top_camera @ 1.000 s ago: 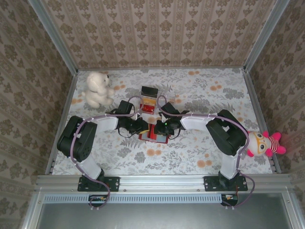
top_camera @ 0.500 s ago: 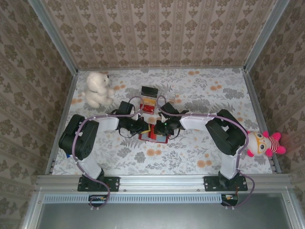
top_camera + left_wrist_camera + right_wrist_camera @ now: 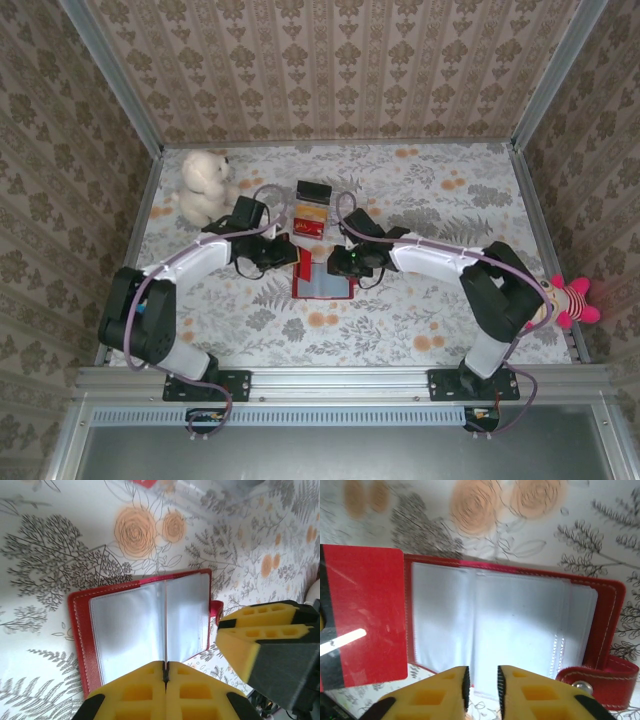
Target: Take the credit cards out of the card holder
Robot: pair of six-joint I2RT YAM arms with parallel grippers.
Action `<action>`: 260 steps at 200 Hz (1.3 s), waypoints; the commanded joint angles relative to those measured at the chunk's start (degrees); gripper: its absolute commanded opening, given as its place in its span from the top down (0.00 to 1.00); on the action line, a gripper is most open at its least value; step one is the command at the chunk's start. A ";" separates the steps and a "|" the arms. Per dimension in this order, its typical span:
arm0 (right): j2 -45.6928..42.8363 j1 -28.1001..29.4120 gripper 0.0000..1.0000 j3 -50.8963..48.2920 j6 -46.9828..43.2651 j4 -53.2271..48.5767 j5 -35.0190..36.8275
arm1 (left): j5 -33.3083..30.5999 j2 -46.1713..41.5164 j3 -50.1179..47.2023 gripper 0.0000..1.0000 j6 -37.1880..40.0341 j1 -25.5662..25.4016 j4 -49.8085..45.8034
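Note:
The red card holder (image 3: 323, 287) lies open on the table, its greyish clear sleeves (image 3: 520, 625) facing up and its small side tab (image 3: 600, 677) at one end. My left gripper (image 3: 165, 666) is shut on a credit card (image 3: 362, 625), red with a dark stripe, held on edge just above the holder's left side. In the left wrist view the card's thin edge (image 3: 165, 625) runs up from the closed jaws. My right gripper (image 3: 482, 672) hovers over the holder's back right part, jaws a little apart with nothing between them.
A clear tray (image 3: 312, 222) with red-and-yellow packets stands just behind the holder, and a black block (image 3: 314, 189) lies behind that. A white teddy bear (image 3: 205, 186) sits at the back left. A pink doll (image 3: 567, 301) lies at the right edge.
My left gripper closed on the card and drew it left, out of the holder. The right gripper's jaws parted slightly and moved back, so the open sleeves now show.

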 commanded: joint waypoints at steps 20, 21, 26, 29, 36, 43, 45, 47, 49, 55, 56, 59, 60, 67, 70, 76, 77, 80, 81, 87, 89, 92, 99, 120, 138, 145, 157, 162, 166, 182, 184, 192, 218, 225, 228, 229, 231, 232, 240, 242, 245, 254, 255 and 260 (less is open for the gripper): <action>-6.24 -2.61 0.63 -3.83 1.32 9.14 -4.72 | 0.62 -4.85 1.27 1.00 -2.22 0.34 1.36; -6.28 -2.71 0.63 -3.92 1.43 9.53 -5.00 | 0.71 -4.91 1.25 1.00 -2.45 0.38 1.72; -6.56 -3.00 0.61 -4.15 1.87 11.18 -6.44 | 1.90 -5.32 1.09 1.00 -3.63 0.59 3.80; -6.73 -3.19 0.60 -4.30 2.19 12.15 -7.37 | 2.81 -5.44 0.87 1.00 -4.59 0.73 5.14; -6.96 -3.46 0.56 -4.53 2.91 14.35 -9.09 | 6.02 -5.66 0.11 1.00 -7.38 1.31 9.25; -7.25 -3.83 0.52 -4.73 4.00 16.47 -10.46 | 8.36 -5.59 -0.58 1.00 -10.33 1.85 13.37; -7.33 -3.90 0.51 -4.82 4.24 17.12 -10.83 | 8.82 -5.58 -0.72 1.00 -11.07 1.95 14.47; -7.37 -4.01 0.49 -4.90 4.54 17.76 -11.25 | 9.33 -5.58 -0.88 1.00 -11.80 2.06 15.51; -7.42 -4.15 0.48 -5.06 4.88 18.56 -11.66 | 9.95 -5.45 -0.99 1.00 -12.33 2.16 16.54; -7.62 -4.53 0.43 -5.49 5.96 21.23 -13.00 | 11.04 -5.41 -1.20 1.00 -13.95 2.34 18.72; -7.63 -4.60 0.42 -5.58 6.12 21.64 -13.22 | 11.04 -5.41 -1.16 1.00 -14.24 2.35 19.11; -7.71 -4.79 0.40 -5.96 6.77 23.07 -13.72 | 11.38 -5.40 -1.16 1.00 -14.95 2.44 20.06; -7.72 -4.86 0.39 -6.08 6.97 23.48 -13.85 | 11.49 -5.40 -1.15 1.00 -15.14 2.49 20.35; -8.07 -5.38 0.33 -6.80 8.67 26.44 -14.22 | 12.03 -5.54 -1.14 1.00 -16.39 2.70 22.10; -8.08 -5.57 0.31 -7.14 9.43 27.58 -14.30 | 12.16 -5.64 -1.27 1.00 -16.82 2.76 22.85; -8.26 -6.00 0.28 -7.73 10.89 29.70 -14.46 | 12.44 -5.79 -1.39 1.00 -18.11 2.80 24.49; -8.26 -6.03 0.28 -7.80 11.10 30.01 -14.52 | 12.46 -5.82 -1.44 1.00 -18.21 2.80 24.72; -8.20 -6.25 0.27 -7.97 11.80 31.19 -14.82 | 12.62 -5.92 -1.61 1.00 -18.99 2.88 25.54; -8.23 -6.33 0.27 -8.00 11.99 31.50 -14.97 | 12.69 -5.92 -1.64 1.00 -19.18 2.89 25.86; -7.97 -6.64 0.25 -8.29 13.27 33.53 -15.71 | 13.14 -6.10 -2.03 1.00 -20.47 3.06 27.78; -7.84 -6.72 0.25 -8.30 13.79 34.28 -16.05 | 13.31 -6.11 -2.09 1.00 -20.94 3.13 28.38; -7.70 -6.76 0.25 -8.42 14.43 35.29 -16.58 | 13.50 -6.11 -2.19 1.00 -21.46 3.22 29.30; -7.27 -6.86 0.24 -8.36 15.84 37.48 -17.65 | 13.93 -6.03 -2.49 1.00 -23.03 3.42 31.16; -5.44 -6.92 0.24 -8.00 20.61 44.17 -20.76 | 14.84 -5.69 -2.94 1.00 -26.43 3.59 36.35; -4.02 -6.95 0.29 -7.95 24.88 49.83 -21.86 | 15.37 -5.26 -3.34 1.00 -28.68 3.56 39.51; -3.54 -6.95 0.33 -7.79 25.90 51.35 -22.16 | 15.61 -5.12 -3.51 1.00 -29.31 3.59 40.33; -2.84 -6.95 0.39 -7.70 27.26 53.86 -22.66 | 15.87 -4.97 -3.78 1.00 -30.05 3.58 41.08; -2.68 -6.95 0.41 -7.75 27.80 54.98 -22.67 | 15.96 -5.04 -3.87 1.00 -30.19 3.67 41.39; -2.60 -7.01 0.43 -7.88 28.22 55.64 -22.61 | 16.03 -5.05 -4.03 1.00 -30.35 3.76 41.49; -2.42 -7.12 0.49 -8.51 29.51 57.89 -22.25 | 16.04 -5.47 -4.45 1.00 -30.74 4.25 41.38; -2.43 -7.16 0.49 -8.62 29.61 58.15 -22.13 | 16.08 -5.53 -4.54 1.00 -30.78 4.40 41.47; -2.46 -7.29 0.52 -9.23 30.20 59.15 -21.82 | 16.10 -5.74 -4.93 1.00 -31.09 4.68 41.81; -2.63 -7.81 0.61 -11.39 32.71 62.31 -20.38 | 16.85 -5.98 -5.84 1.00 -32.27 5.50 42.96; -2.63 -7.91 0.64 -12.23 33.35 64.21 -20.06 | 17.22 -5.86 -5.98 1.00 -32.55 5.53 43.18; -2.64 -7.98 0.65 -12.50 33.65 64.98 -20.04 | 17.38 -5.77 -6.05 1.00 -32.62 5.53 43.37; -2.64 -7.99 0.65 -12.60 33.81 65.22 -20.04 | 17.40 -5.76 -6.10 1.00 -32.63 5.53 43.38; -2.64 -8.00 0.66 -12.74 33.98 65.63 -20.08 | 17.59 -5.69 -6.07 1.00 -32.70 5.53 43.44; -2.59 -8.00 0.66 -12.81 34.06 65.77 -20.10 | 17.63 -5.68 -6.07 1.00 -32.71 5.53 43.51; -2.48 -8.00 0.70 -12.83 34.43 66.58 -20.57 | 17.92 -5.67 -6.21 1.00 -32.90 5.55 43.57; -2.53 -8.00 0.71 -12.80 34.42 66.60 -20.69 | 17.96 -5.67 -6.25 1.00 -32.90 5.58 43.55; -2.53 -8.00 0.73 -12.67 34.41 66.54 -20.92 | 18.06 -5.71 -6.32 1.00 -32.90 5.54 43.51; -2.47 -8.00 0.79 -12.40 34.20 65.84 -21.28 | 18.13 -5.67 -6.29 1.00 -32.90 5.59 43.43; -2.51 -8.00 0.80 -12.33 34.13 65.74 -21.32 | 18.12 -5.67 -6.31 1.00 -32.86 5.56 43.42; -2.49 -8.04 0.84 -12.19 33.86 65.08 -21.36 | 18.21 -5.67 -6.32 1.00 -32.83 5.55 43.12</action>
